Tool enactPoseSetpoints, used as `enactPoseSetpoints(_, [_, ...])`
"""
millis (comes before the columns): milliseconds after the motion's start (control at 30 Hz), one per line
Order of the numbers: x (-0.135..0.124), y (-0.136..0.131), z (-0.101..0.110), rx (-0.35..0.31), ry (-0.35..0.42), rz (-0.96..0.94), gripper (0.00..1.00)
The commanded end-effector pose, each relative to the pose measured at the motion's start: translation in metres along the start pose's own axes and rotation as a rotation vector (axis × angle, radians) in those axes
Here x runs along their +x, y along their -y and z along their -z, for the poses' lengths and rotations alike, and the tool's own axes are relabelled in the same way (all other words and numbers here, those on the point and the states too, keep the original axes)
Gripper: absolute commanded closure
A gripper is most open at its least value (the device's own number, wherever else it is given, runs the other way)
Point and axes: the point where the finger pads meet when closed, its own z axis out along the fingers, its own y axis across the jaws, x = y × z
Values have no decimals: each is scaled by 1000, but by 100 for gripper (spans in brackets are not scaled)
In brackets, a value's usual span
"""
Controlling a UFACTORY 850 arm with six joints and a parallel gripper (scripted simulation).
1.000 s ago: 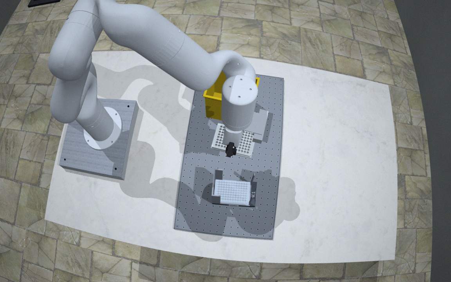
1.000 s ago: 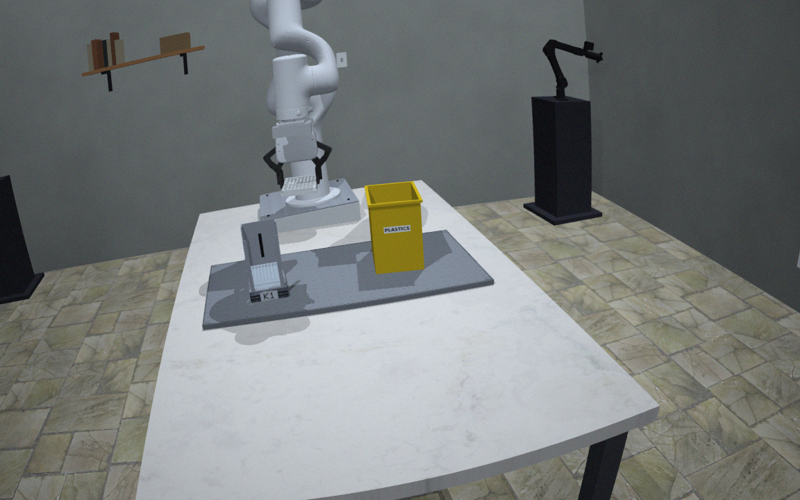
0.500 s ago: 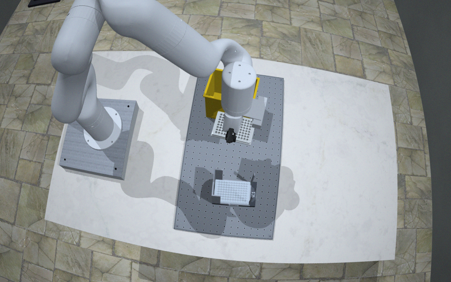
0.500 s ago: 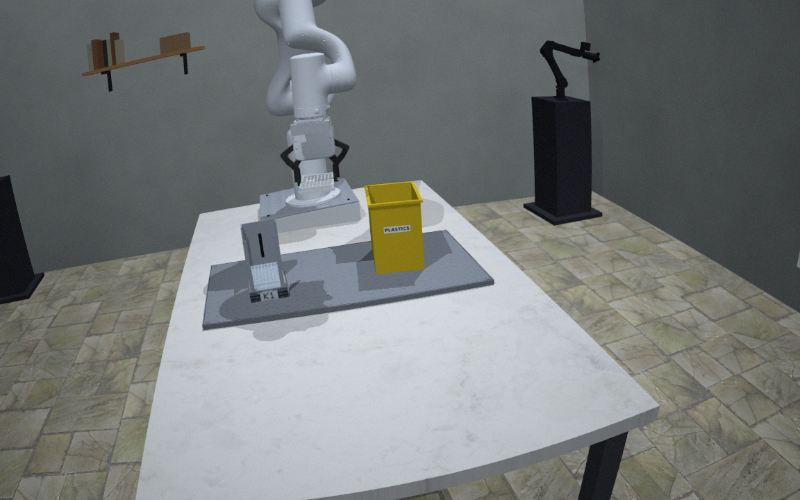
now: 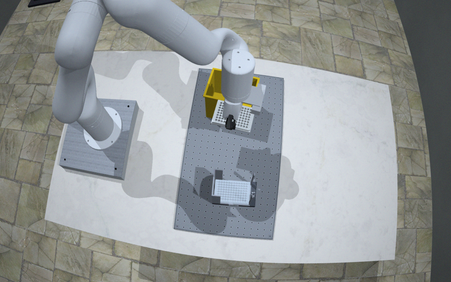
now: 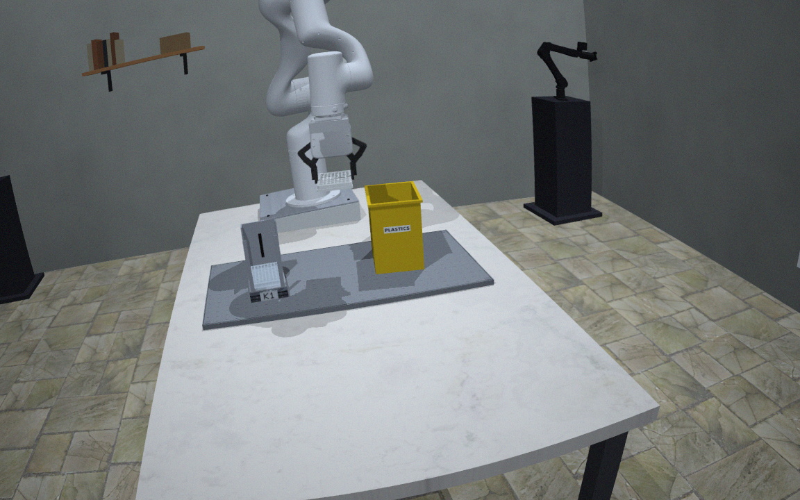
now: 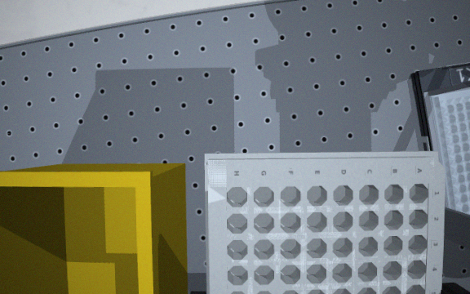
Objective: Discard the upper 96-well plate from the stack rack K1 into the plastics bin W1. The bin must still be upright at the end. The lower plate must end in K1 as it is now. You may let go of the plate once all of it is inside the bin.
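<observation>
Yellow bin (image 6: pixel 396 248), white plate (image 7: pixel 325 229)

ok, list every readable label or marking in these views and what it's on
"PLASTICS": white label on the front of the yellow bin.
"K1": tag on the front of the stack rack, seen upside down at the wrist camera.
"H G F E D C B A": column letters along the edge of the 96-well plate held in the tool; some are faint.
"1 2 3 4": row numbers down that plate's right edge, small and faint.

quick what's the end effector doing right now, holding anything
End effector: closed on the upper 96-well plate, held in the air beside the yellow plastics bin.
</observation>
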Motion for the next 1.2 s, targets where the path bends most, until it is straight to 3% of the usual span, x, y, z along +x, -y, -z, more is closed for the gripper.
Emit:
enactPoseSetpoints(0, [-4,18,0,0,-2,0,100])
enactPoseSetpoints(1167, [-30,118,-5,0,-2,0,100])
